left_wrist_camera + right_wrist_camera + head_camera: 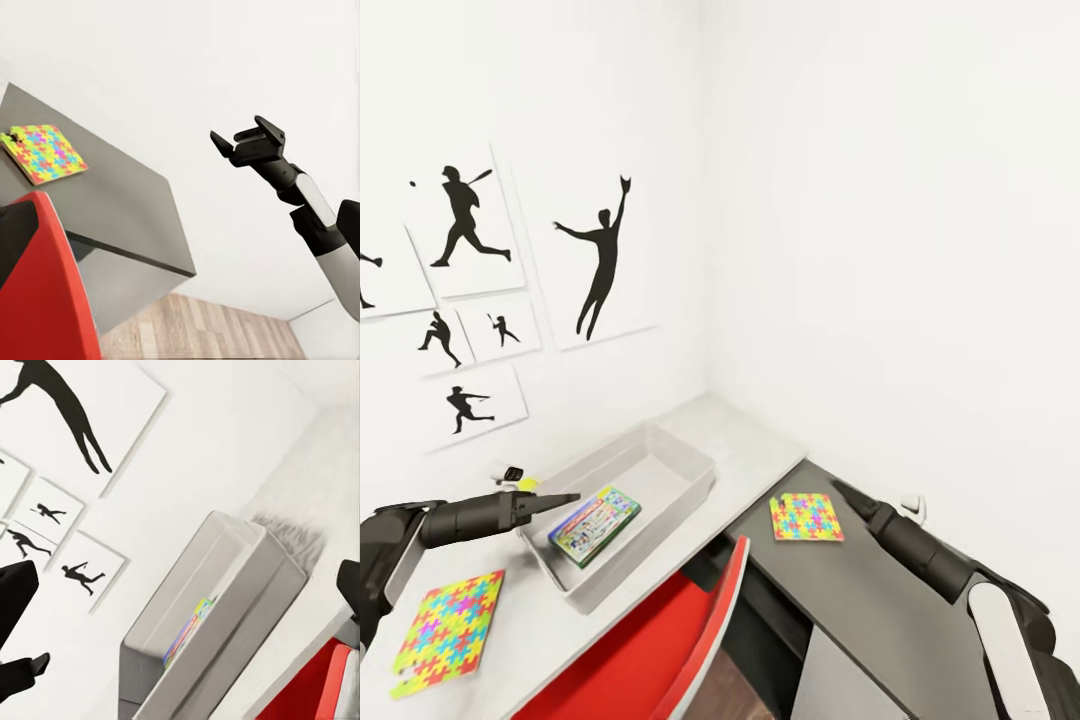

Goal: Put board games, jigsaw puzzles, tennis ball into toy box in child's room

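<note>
The toy box [678, 478] stands on the light-grey table [755, 440] and holds one colourful board game [595, 523], which leans against its near wall; the toy box [225, 607] and a strip of that game [187, 634] are also in the right wrist view. My left gripper [568, 496] hovers at the box's left rim with nothing in it, and its jaws read as a single dark wedge. A sliver of the yellow-green tennis ball [526, 484] peeks from behind it. One jigsaw puzzle [448, 630] lies on the table at the near left. Another jigsaw puzzle [807, 517] [43, 152] lies on the lower dark desk, just left of my open, empty right gripper [842, 490] [246, 139].
A red chair [660, 650] sits tucked against the table front, between my arms. The dark-grey side desk [860, 610] runs along the right wall. Black sports-silhouette pictures [600, 260] hang on the left wall. The small white and black object [508, 470] by the ball is my left wrist camera.
</note>
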Controlling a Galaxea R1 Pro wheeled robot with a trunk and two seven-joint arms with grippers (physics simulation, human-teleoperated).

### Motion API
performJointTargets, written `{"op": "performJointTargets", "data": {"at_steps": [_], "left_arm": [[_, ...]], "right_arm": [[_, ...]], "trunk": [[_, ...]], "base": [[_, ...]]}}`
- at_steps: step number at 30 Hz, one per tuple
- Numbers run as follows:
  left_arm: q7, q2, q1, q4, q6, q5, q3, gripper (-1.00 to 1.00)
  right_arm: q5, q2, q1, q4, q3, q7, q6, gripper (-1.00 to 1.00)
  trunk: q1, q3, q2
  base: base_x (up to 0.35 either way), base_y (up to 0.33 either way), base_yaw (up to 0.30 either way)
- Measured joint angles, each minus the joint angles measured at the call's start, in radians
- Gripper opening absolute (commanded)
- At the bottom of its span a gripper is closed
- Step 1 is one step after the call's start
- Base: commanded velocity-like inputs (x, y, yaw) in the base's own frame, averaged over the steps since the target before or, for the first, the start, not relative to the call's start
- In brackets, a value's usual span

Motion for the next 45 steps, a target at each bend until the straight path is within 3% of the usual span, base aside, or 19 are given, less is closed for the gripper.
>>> {"op": "performJointTargets", "data": {"at_steps": [15,45], "left_arm": [[0.0,0.011,0.0,0.0,0.0,0.0,-0.001,1.0],[0.0,0.009,-0.001,-0.002,0.0,0.0,-0.002,1.0]], "right_arm": [[0.001,-0.004,0.0,0.002,-0.001,0.0,0.0,1.0],[0.0,0.0,-0.001,0.003,-0.001,0.0,0.0,1.0]], "trunk": [[0.0,0.02,0.0],[0.0,0.059,-0.002]], "base": [[-0.008,0.0,-0.201],[-0.047,0.0,-0.201]]}}
